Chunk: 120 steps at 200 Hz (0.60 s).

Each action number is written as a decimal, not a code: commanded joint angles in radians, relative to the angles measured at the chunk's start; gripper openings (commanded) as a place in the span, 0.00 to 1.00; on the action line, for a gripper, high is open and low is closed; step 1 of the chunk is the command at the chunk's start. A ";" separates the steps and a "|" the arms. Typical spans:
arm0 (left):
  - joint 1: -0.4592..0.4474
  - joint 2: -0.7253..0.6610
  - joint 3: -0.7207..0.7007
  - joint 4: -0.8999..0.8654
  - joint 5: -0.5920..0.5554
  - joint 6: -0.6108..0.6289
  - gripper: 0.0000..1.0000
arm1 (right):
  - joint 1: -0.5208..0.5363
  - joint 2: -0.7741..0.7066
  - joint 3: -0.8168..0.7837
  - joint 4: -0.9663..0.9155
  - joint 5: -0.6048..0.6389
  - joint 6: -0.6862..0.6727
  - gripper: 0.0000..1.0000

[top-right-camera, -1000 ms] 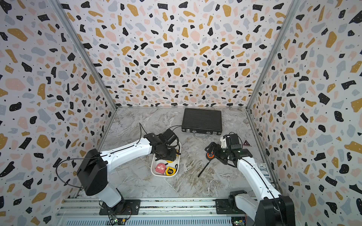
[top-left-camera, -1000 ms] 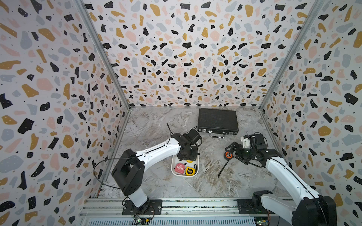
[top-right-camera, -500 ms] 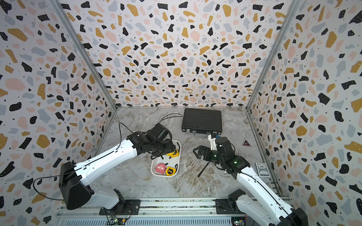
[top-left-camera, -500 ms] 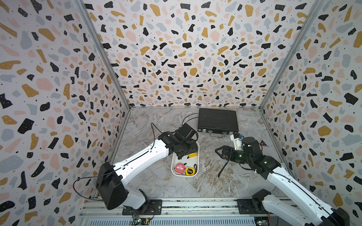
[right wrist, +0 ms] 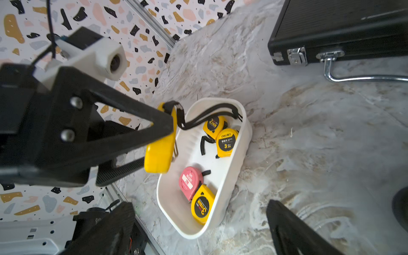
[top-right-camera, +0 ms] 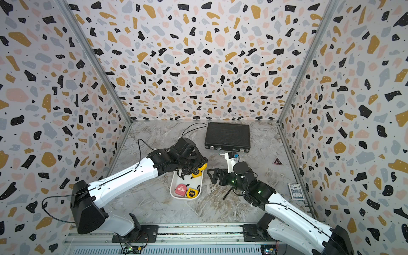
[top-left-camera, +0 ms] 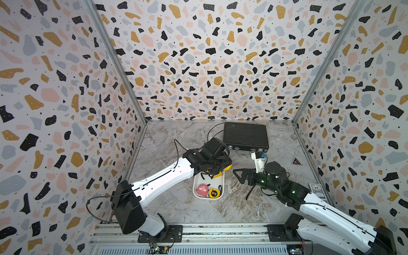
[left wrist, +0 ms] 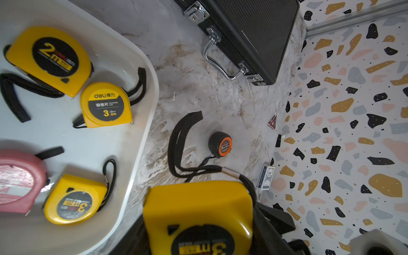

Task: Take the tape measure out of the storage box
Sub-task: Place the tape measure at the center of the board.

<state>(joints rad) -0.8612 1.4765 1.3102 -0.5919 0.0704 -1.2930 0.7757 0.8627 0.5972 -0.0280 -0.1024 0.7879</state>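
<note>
Okay, my left claw (right wrist: 155, 143) grips the yellow tape measure (right wrist: 157, 159) (strap (right wrist: 209, 113) dangling), storage box (right wrist: 246, 136) just beneath; right claw (top-left-camera: 240, 176) open, empty, alongside.

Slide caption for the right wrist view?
Left gripper holds yellow tape measure raised near the storage box; four lie inside.

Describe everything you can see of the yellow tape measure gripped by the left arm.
The held tape measure is a rounded yellow plastic case with a round black label reading 3m. The left gripper is shut across its narrow edges and holds it up off the table, by the far end of the storage box. Its black wrist strap, joined by a metal crimp, hangs loose.
</note>
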 commanded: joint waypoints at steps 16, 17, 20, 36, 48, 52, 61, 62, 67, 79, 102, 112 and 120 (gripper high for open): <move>-0.025 -0.012 0.029 0.093 -0.005 -0.080 0.00 | 0.014 0.015 -0.003 0.098 0.044 -0.007 0.97; -0.025 -0.013 0.029 0.094 -0.005 -0.081 0.00 | 0.015 0.015 -0.003 0.099 0.044 -0.007 0.96; -0.027 -0.013 0.027 0.099 -0.002 -0.085 0.00 | 0.016 0.015 -0.005 0.102 0.044 -0.008 0.96; -0.034 -0.011 0.023 0.114 0.003 -0.101 0.00 | 0.019 0.013 -0.010 0.116 0.047 -0.009 0.94; -0.042 -0.009 0.020 0.132 0.009 -0.112 0.00 | 0.020 0.015 -0.010 0.122 0.047 -0.009 0.93; -0.045 -0.009 0.017 0.138 0.012 -0.117 0.00 | 0.020 0.016 -0.010 0.124 0.047 -0.007 0.92; -0.051 -0.008 0.011 0.159 0.017 -0.128 0.00 | 0.022 0.020 -0.012 0.129 0.047 -0.006 0.90; -0.051 -0.007 0.011 0.161 0.018 -0.129 0.00 | 0.022 0.021 -0.012 0.129 0.047 -0.006 0.90; -0.053 -0.006 0.009 0.164 0.022 -0.137 0.00 | 0.022 0.024 -0.014 0.135 0.047 -0.004 0.89; -0.058 -0.004 0.007 0.180 0.027 -0.150 0.00 | 0.022 0.025 -0.020 0.150 0.050 -0.001 0.86; -0.066 -0.006 0.001 0.196 0.034 -0.169 0.00 | 0.022 0.022 -0.023 0.160 0.064 -0.002 0.81; -0.067 -0.009 -0.004 0.202 0.038 -0.178 0.00 | 0.022 0.023 -0.023 0.163 0.066 -0.005 0.79; -0.068 -0.012 -0.010 0.212 0.043 -0.182 0.00 | 0.022 0.025 -0.022 0.162 0.066 -0.006 0.77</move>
<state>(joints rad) -0.9218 1.4765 1.3094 -0.4599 0.0967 -1.4445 0.7925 0.8909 0.5766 0.0986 -0.0555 0.7891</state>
